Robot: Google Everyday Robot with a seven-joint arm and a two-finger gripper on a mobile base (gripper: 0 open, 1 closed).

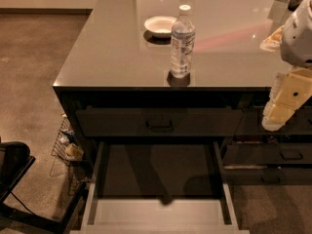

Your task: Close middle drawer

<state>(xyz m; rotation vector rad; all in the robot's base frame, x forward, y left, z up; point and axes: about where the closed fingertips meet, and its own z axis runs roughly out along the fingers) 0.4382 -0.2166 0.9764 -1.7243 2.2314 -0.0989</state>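
Observation:
The middle drawer [161, 213] is pulled far out toward the bottom of the camera view. It is wide and shallow, with pale grey inner walls and a dark floor. Its front and handle are cut off by the bottom edge. Above it the top drawer [159, 122] is shut, with a small bar handle [160, 126]. My gripper [278, 113] hangs at the right edge, on a white and cream arm, in front of the narrower right-hand drawers. It is well to the right of and above the open drawer, touching nothing that I can see.
A clear water bottle [182, 43] stands near the front edge of the dark countertop [112, 48], with a white bowl [160, 25] behind it. Narrower dark drawers [287, 155] sit at the right. A wire basket [66, 147] and a black chair [14, 169] stand on the floor at the left.

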